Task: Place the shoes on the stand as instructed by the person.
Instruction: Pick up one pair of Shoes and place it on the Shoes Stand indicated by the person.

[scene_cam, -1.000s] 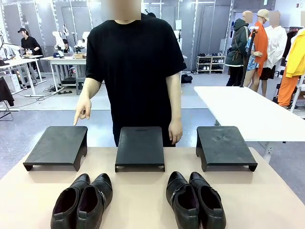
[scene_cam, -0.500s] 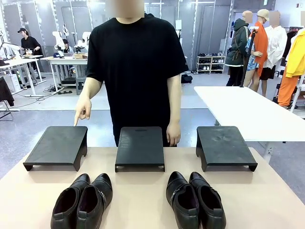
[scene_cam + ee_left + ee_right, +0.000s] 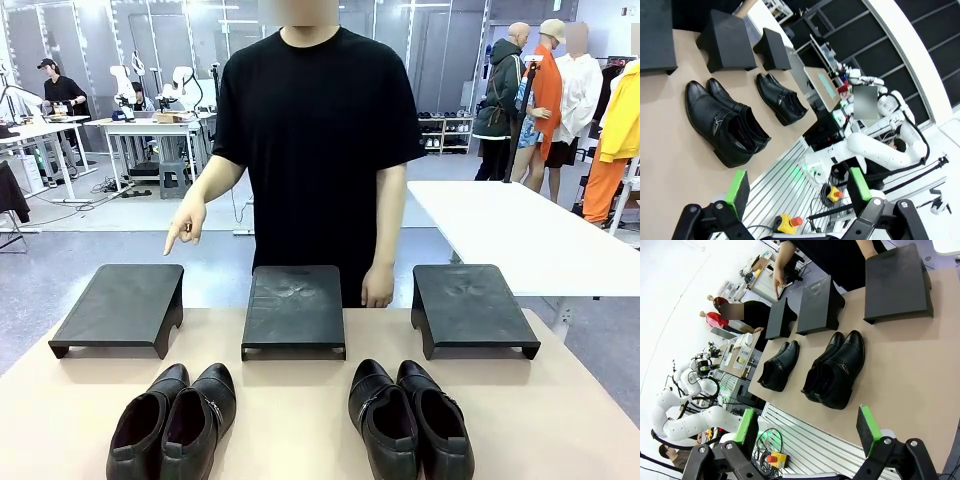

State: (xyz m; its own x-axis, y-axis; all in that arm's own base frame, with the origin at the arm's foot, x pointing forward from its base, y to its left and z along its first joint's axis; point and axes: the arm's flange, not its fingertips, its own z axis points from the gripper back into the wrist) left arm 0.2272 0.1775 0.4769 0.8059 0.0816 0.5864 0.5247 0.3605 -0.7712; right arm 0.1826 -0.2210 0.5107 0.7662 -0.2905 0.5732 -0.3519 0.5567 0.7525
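Note:
Two pairs of glossy black shoes stand near the front of the tan table (image 3: 295,425), toes toward the person: the left pair (image 3: 175,420) and the right pair (image 3: 410,420). Behind them sit three black stands, left (image 3: 120,305), middle (image 3: 293,305) and right (image 3: 470,305). The person (image 3: 315,130) in a black T-shirt points a finger (image 3: 183,225) down over the left stand. My left gripper (image 3: 798,185) is open and hangs back from the table's near edge, with the left pair (image 3: 725,125) ahead of it. My right gripper (image 3: 807,427) is open too, facing the right pair (image 3: 837,372).
A white table (image 3: 500,215) stands behind to the right, with other figures beyond it. The person's other hand (image 3: 377,290) hangs between the middle and right stands. A metal rail (image 3: 805,440) runs along the table's near edge.
The person has stepped toward the picture's right and lifted the pointing hand a little, still over the left stand. Shoes and stands have not moved.

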